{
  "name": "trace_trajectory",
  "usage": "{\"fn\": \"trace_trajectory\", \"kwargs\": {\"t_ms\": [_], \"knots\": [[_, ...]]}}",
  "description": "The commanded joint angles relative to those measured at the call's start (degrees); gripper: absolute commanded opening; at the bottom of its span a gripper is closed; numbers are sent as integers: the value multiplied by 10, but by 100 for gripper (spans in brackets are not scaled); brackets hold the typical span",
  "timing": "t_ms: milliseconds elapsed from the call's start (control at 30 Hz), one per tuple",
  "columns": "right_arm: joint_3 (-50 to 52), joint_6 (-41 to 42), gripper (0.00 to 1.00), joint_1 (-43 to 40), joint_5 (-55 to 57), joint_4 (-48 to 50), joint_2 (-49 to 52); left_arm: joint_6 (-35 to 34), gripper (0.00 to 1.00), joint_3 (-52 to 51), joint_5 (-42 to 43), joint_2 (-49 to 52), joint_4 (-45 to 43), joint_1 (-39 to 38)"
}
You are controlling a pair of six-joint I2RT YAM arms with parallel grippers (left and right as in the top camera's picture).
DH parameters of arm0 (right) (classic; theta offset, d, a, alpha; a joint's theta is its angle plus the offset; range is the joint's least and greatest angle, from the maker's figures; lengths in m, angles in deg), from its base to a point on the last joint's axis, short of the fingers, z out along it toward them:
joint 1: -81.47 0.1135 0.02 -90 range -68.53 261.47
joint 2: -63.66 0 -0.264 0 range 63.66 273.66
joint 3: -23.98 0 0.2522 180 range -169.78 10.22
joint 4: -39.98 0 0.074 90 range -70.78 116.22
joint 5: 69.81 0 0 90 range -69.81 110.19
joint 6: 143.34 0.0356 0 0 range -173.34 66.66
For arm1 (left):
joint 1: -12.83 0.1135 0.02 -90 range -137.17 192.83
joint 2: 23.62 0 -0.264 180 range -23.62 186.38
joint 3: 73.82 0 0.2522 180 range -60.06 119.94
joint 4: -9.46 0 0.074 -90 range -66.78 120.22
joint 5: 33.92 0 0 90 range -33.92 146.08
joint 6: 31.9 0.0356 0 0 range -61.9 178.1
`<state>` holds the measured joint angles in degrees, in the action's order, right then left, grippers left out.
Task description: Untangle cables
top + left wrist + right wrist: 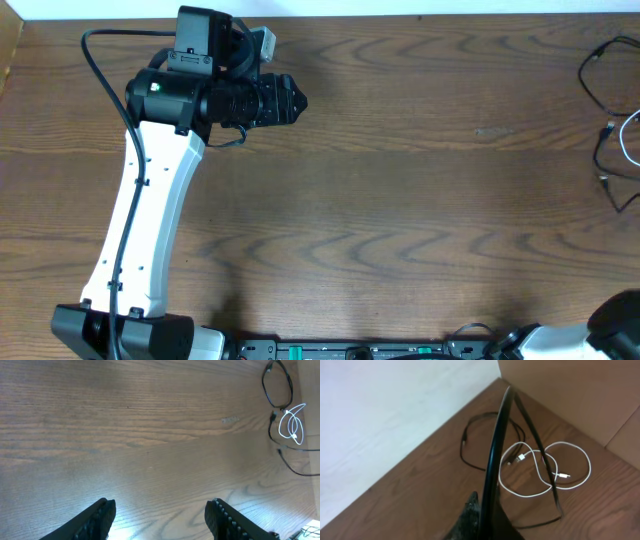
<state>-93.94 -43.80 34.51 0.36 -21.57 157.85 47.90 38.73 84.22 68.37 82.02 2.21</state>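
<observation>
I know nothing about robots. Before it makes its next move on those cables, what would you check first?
1. Left gripper open and empty: ok.
2. Black cable and white cable apart: not ok; they overlap.
3. Left gripper close to them: not ok; they lie far off by the table edge.
4. Right gripper shut: ok.
5. Right gripper holding nothing: cannot tell; a black loop arcs close before its camera.
</observation>
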Motion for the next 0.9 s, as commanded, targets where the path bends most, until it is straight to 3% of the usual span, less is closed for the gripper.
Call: {"fn": "trace_trajectory", "kwargs": {"t_ms": [0, 67, 100, 133, 200, 267, 333, 433, 667, 867], "knots": [[-8, -10, 1, -3, 1, -1, 43, 12, 63, -3, -4, -7, 3, 3], [-8, -10, 2, -2, -1, -14, 59, 12, 63, -3, -4, -7, 3, 3], [-8, -10, 8, -2, -2, -21, 66, 12, 63, -3, -4, -7, 3, 3], [-8, -10, 18, -2, -2, -30, 73, 12, 63, -3, -4, -7, 2, 3], [-8, -11, 53, -2, -2, -43, 80, 12, 63, -3, -4, -7, 1, 3], [-8, -14, 68, -2, -2, -55, 82, 12, 63, -3, -4, -7, 0, 3], [-8, -15, 75, -2, -11, -65, 79, 12, 63, -3, -4, -7, 0, 3], [-8, -42, 79, -2, -79, -75, 77, 12, 63, -3, -4, -7, 0, 3], [-8, -178, 79, 8, -412, -120, 77, 12, 63, -3, -4, -7, -6, 3], [-8, -246, 79, 50, -455, -203, 74, 12, 63, -3, -4, -7, -14, 3]]}}
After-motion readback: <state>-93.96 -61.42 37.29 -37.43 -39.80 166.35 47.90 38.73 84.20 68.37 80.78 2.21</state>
